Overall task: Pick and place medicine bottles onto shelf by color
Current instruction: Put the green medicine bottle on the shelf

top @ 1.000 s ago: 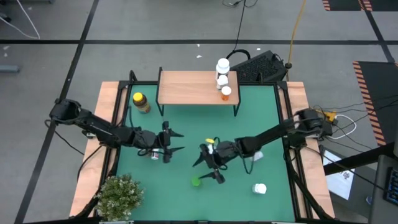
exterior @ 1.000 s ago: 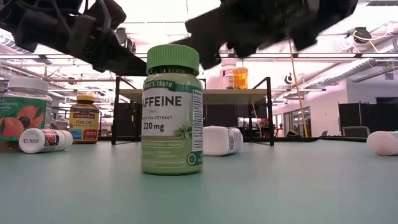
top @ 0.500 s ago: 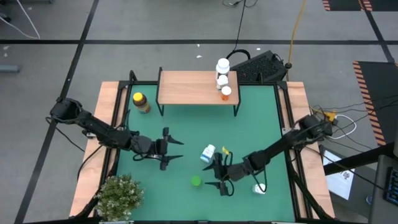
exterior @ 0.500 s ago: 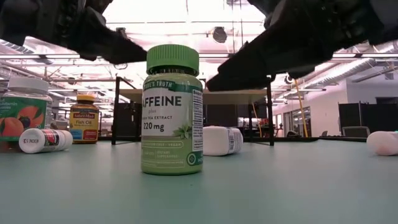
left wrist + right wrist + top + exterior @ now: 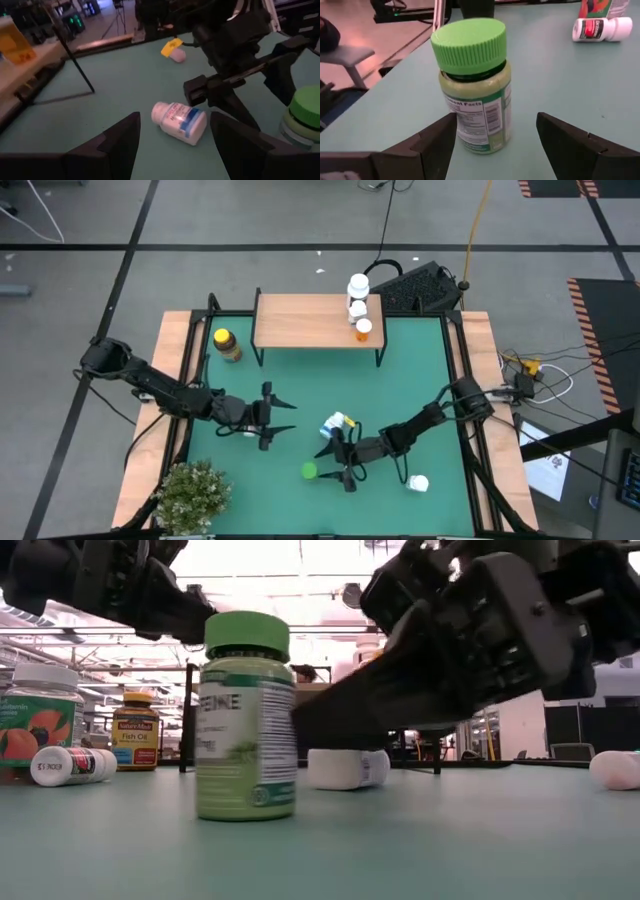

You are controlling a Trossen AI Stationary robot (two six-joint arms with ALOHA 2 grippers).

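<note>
Near the front centre of the counter [image 5: 430, 370], the right gripper [image 5: 331, 463] lies low over the green mat, its arm stretched flat from the right edge toward the middle. Its two dark fingers are spread apart and point at the green bottle [image 5: 311, 471], which stands upright at the fingertips; one finger touches and pushes it. In the right wrist view this green bottle [image 5: 475, 85] shows a ribbed bright-green screw cap, a pale-green cylindrical plastic body and a printed paper label, framed between the two matte black fingers [image 5: 580, 145].

The left gripper [image 5: 280, 413] hovers at mid-left of the mat, its arm extended from the left edge, fingers likewise parted and holding nothing. Ahead of it lies a white bottle [image 5: 337, 423] on its side, smooth plastic with a blue-and-white label, seen also in the left wrist view [image 5: 179, 121].

The shelf [image 5: 315, 320], a flat light-wood board on thin black metal legs, stands at the rear of the mat. Two white bottles [image 5: 357, 292] and an orange bottle [image 5: 363, 330] with a white cap sit at its right end. An amber bottle [image 5: 227, 345] with a yellow cap stands on the mat left of the shelf. Another white bottle [image 5: 418, 483] lies near the front right. A leafy potted plant [image 5: 192, 495] occupies the front left corner.
</note>
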